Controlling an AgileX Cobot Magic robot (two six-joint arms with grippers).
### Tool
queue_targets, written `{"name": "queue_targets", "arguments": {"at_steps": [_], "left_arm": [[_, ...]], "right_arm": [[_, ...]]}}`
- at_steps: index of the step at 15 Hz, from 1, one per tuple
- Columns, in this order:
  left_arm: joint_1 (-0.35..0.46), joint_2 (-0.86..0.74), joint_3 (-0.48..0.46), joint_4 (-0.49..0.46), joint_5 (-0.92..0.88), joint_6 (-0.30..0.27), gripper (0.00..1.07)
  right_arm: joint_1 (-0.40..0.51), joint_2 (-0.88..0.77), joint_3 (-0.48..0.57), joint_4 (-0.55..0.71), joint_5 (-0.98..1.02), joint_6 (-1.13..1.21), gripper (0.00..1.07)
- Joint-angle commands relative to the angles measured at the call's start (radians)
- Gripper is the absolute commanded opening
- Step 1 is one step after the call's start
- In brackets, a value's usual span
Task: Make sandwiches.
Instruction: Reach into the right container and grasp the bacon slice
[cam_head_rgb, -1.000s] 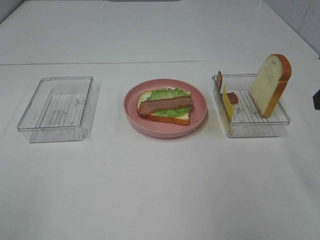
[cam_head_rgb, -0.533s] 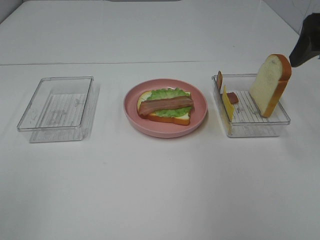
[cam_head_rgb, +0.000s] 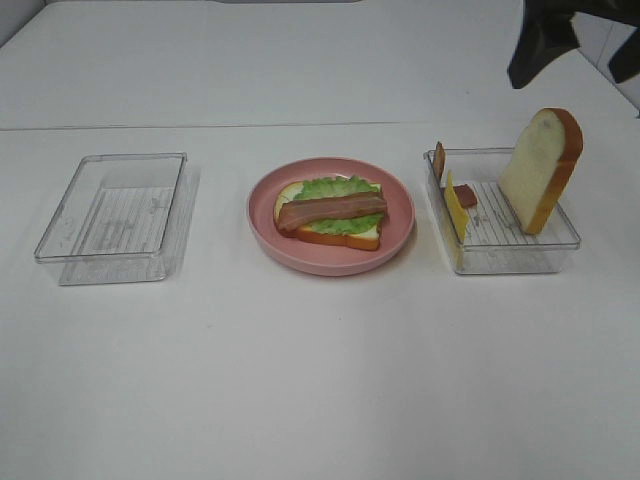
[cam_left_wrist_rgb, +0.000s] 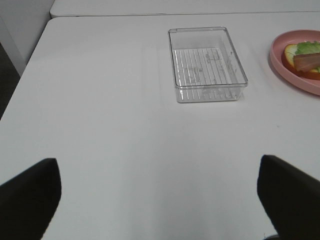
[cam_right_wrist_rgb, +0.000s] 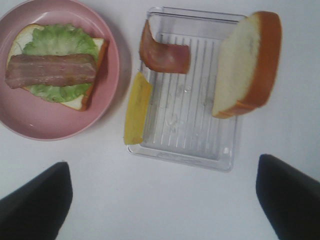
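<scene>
On the pink plate (cam_head_rgb: 400, 235) lies the partly built sandwich (cam_head_rgb: 331, 212): a bread slice with a lettuce leaf and one bacon strip on top. The right clear tray (cam_head_rgb: 520, 255) holds an upright bread slice (cam_head_rgb: 540, 170), a yellow cheese square (cam_head_rgb: 456, 211) leaning on its left wall, and a bacon strip (cam_head_rgb: 464, 195). My right gripper (cam_head_rgb: 578, 60) hangs open, high behind that tray, touching nothing. Its wrist view looks down on the tray (cam_right_wrist_rgb: 185, 155), the bread (cam_right_wrist_rgb: 245, 65), the cheese (cam_right_wrist_rgb: 137, 107), the bacon (cam_right_wrist_rgb: 165, 55) and the sandwich (cam_right_wrist_rgb: 55, 65), with the gripper (cam_right_wrist_rgb: 162, 210) empty. My left gripper (cam_left_wrist_rgb: 160, 200) is open over bare table.
An empty clear tray (cam_head_rgb: 70, 245) stands left of the plate; the left wrist view shows it too, as the tray (cam_left_wrist_rgb: 207, 92) beside the plate's rim (cam_left_wrist_rgb: 280, 65). The white table's far edge and a wall corner lie at the back right.
My right gripper has come into the exterior view from the right edge and moved up and leftward, ending above and behind the right tray. Food and trays have not moved.
</scene>
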Motion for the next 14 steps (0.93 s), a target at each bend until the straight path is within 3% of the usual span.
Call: {"name": "queue_targets", "arguments": {"at_steps": [1, 2, 7, 14], "left_arm": [[0.003, -0.015, 0.003, 0.0, -0.01, 0.0, 1.02], [0.003, -0.015, 0.003, 0.0, -0.01, 0.0, 1.02], [0.003, -0.015, 0.003, 0.0, -0.01, 0.0, 1.02], [0.003, -0.015, 0.003, 0.0, -0.01, 0.0, 1.02]], "right_arm": [[0.049, 0.062, -0.061, -0.035, 0.015, 0.029, 0.96], [0.064, 0.15, -0.139, -0.023, 0.039, 0.034, 0.96], [0.07, 0.35, -0.336, -0.026, 0.091, 0.028, 0.96], [0.07, 0.547, -0.469, -0.027, 0.081, 0.029, 0.96]]}}
